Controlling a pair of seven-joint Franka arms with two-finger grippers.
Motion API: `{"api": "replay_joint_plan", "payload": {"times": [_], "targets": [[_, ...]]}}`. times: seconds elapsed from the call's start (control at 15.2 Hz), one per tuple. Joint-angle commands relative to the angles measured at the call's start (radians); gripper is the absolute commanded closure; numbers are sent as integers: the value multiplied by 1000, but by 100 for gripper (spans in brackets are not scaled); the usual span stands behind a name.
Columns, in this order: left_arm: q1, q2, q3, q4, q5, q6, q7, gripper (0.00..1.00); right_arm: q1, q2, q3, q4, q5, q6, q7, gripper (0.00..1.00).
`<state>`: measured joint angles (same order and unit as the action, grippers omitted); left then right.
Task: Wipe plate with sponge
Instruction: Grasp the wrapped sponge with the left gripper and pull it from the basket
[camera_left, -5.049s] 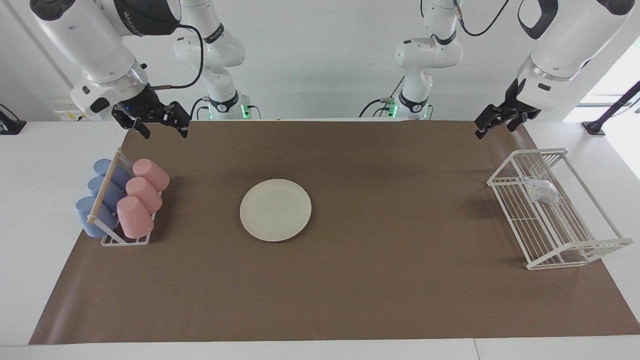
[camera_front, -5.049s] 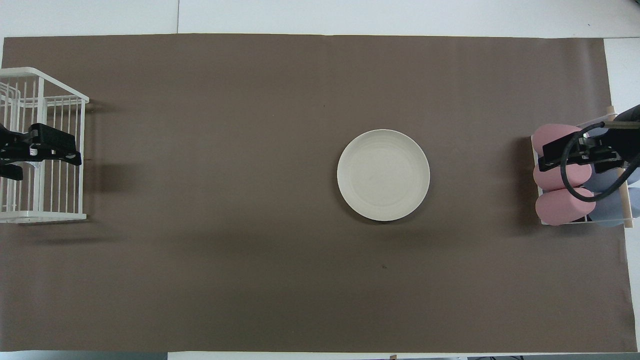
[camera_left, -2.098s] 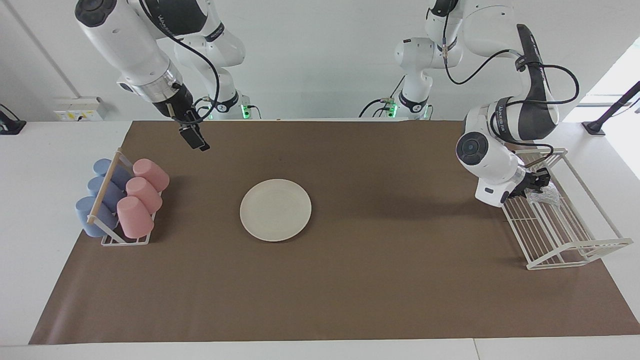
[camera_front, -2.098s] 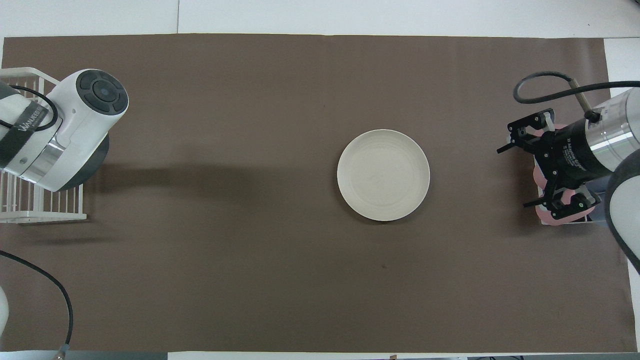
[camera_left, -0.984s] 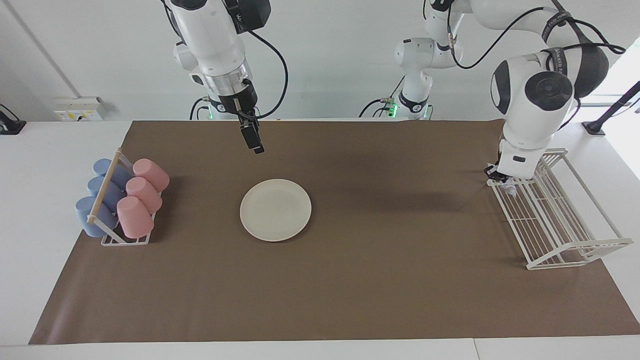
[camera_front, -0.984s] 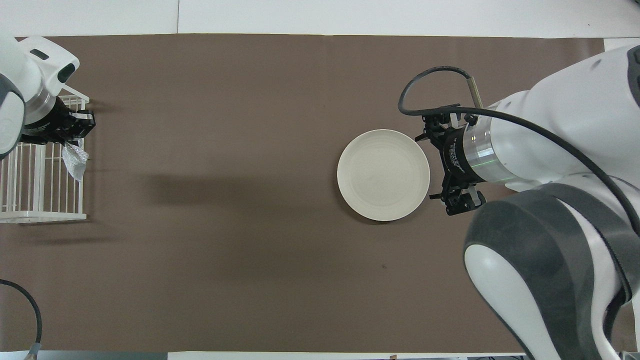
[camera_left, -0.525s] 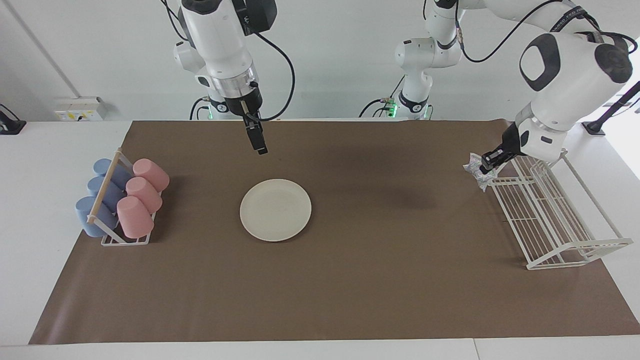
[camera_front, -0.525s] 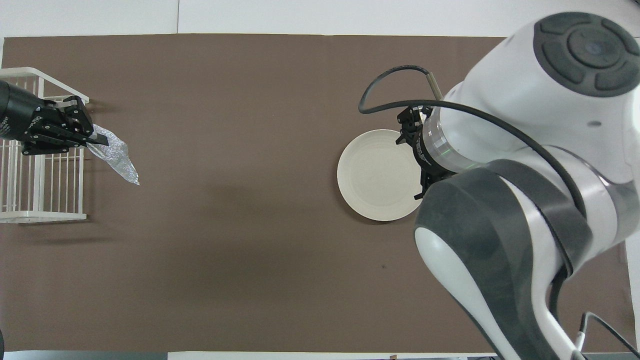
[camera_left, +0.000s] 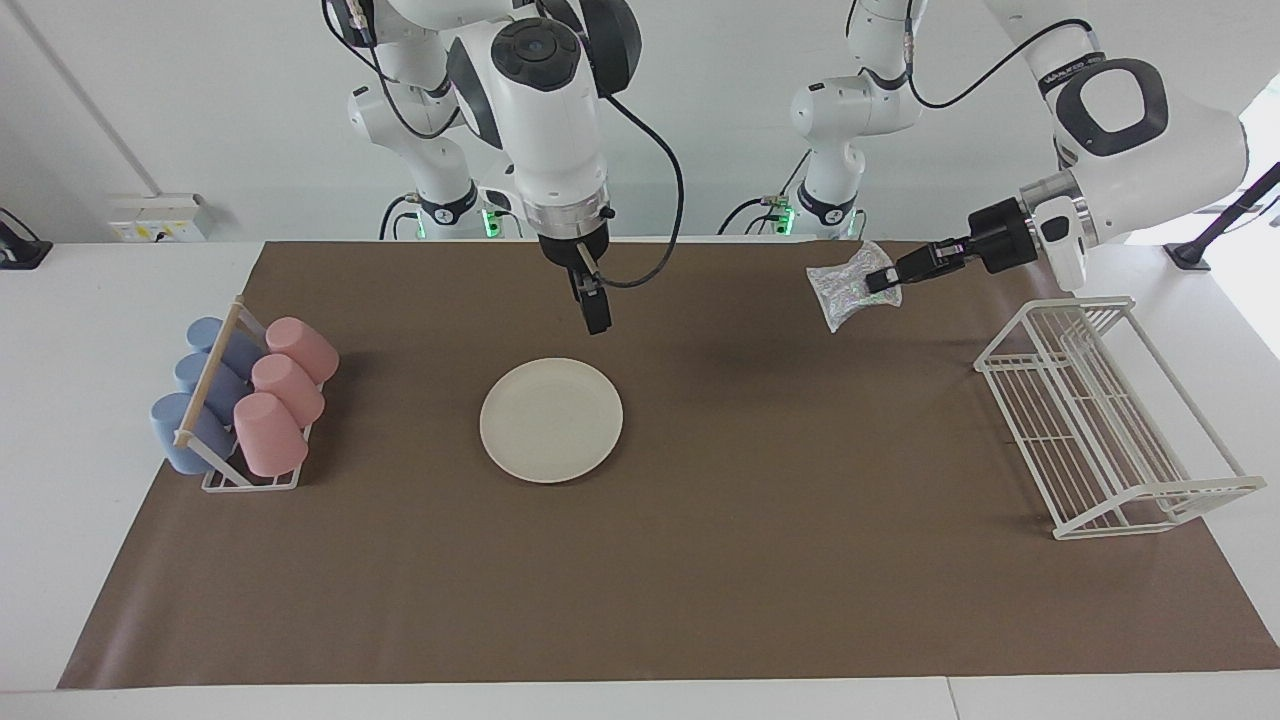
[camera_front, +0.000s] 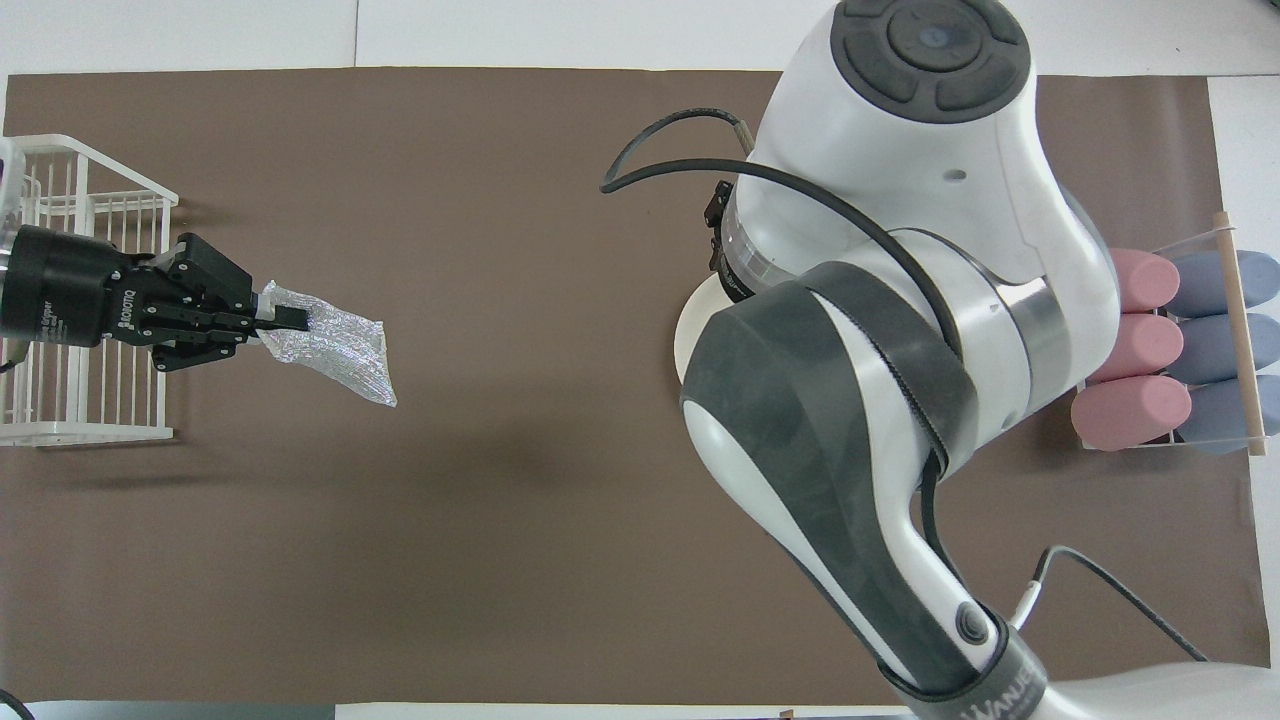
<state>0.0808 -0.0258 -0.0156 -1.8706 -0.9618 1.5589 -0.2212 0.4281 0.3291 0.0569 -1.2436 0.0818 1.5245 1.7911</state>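
Your left pincer (camera_left: 885, 279) is clamped tight on one end of the sponge (camera_left: 845, 284), and it's up in the air over the bare brown mat (camera_left: 700, 560), between the white wire rack (camera_left: 1110, 420) and the plate (camera_left: 551, 420). The glittery mesh pad sticks out sideways from the fingertips, well clear of the rack and well apart from the plate.

The plate sits flat on the mat, more toward the right arm's end of the tabletop (camera_left: 60, 450) than the middle. Your right pincer (camera_left: 596, 315) hangs pointing down over the plate. It's seen edge-on in the facing view, so I'd only say it looks spread apart, with nothing in it. From overhead the right arm's bulk covers most of the plate, leaving only a sliver of rim (camera_front: 687, 330) showing.

At the right arm's end, the cup rack (camera_left: 215, 400) holds three pink cups (camera_left: 283, 390) and three blue cups (camera_left: 195, 390) lying on their sides.
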Motion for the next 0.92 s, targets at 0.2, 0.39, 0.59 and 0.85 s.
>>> {"api": "replay_joint_plan", "payload": {"times": [0.2,0.39,0.59,0.85], "targets": [[13,-174,-7,-321,-300,96,199,100,3,4,-2,7,1,2,17,0],[1,-192,-12,-431,-431,99,400,100,4,-5,-3,-7,-7,5,28,0],[-25,-209,-14,-502,-517,92,518,100,9,-7,0,-8,-7,13,39,0],[-15,-230,-10,-608,-609,17,710,100,27,-10,4,-11,-2,5,66,0]]}}
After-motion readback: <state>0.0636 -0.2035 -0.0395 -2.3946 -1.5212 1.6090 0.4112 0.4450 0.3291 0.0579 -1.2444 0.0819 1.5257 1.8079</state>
